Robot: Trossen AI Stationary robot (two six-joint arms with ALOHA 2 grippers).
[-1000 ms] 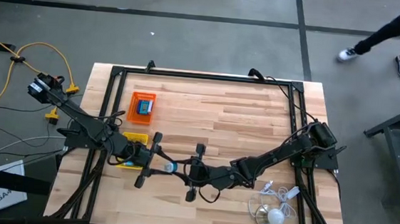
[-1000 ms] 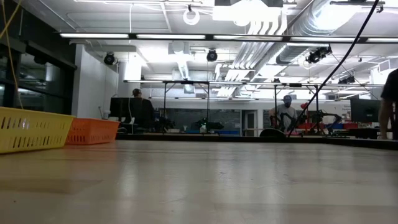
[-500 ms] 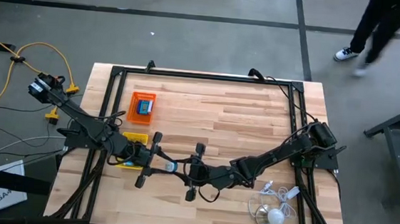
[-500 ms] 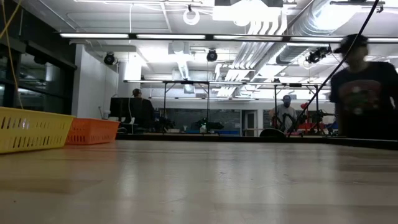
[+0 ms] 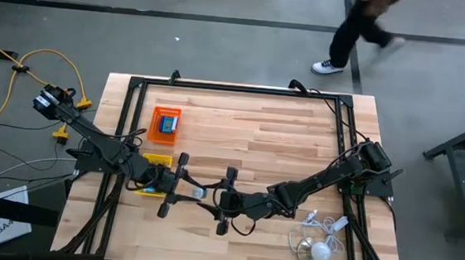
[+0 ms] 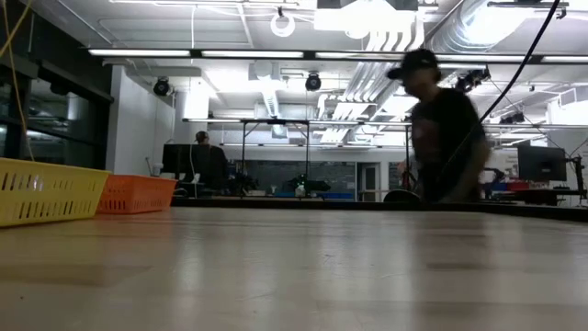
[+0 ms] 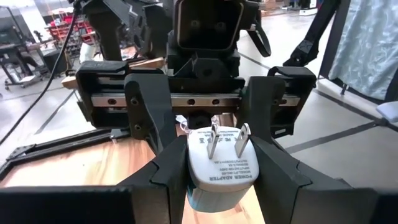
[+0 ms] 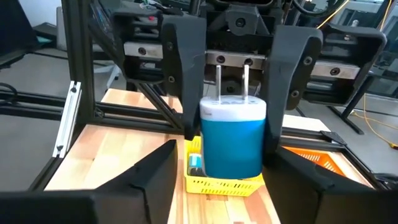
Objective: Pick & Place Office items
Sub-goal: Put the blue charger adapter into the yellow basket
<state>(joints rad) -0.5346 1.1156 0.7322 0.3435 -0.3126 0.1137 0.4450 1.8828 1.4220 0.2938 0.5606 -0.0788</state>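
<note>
**Handover over the table's front middle**

The left gripper (image 5: 192, 192) pinches the adapter (image 7: 221, 165) near its pronged end. It hangs in the air just past the yellow tray (image 8: 217, 185). The right gripper (image 5: 213, 198) faces it nose to nose, fingers spread either side of the blue end and not touching it.

This looks like a pass between arms. To do it well, the taker should close squarely on the flat sides, clear of the prongs, before the other lets go.

The adapter is a smooth, rounded plastic block, blue with a white face and two thin metal prongs. It is likely slippery.
</note>
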